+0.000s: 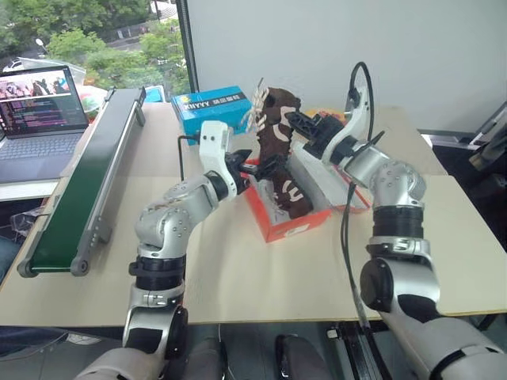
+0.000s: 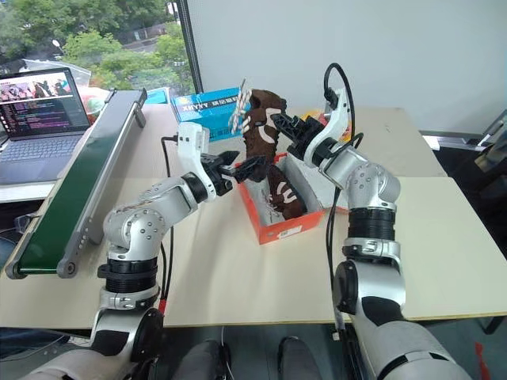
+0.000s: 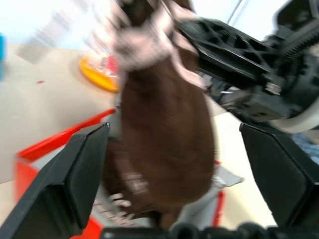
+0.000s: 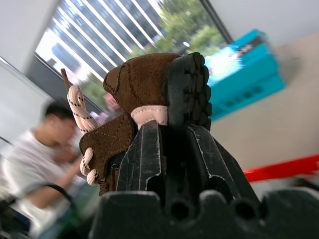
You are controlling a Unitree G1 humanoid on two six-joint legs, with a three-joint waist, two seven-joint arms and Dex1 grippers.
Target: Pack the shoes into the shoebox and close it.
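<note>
While the right gripper (image 2: 279, 123) is clamping one brown shoe (image 2: 260, 123) upright above the red shoebox (image 2: 279, 226), the left gripper (image 2: 244, 166) is standing wide open beside it. Another shoe (image 2: 287, 198) is lying inside the shoebox on the table (image 2: 238, 277).

The blue box (image 1: 212, 108) bears white lettering, roughly "XHYYY"; nothing else is legible.
</note>
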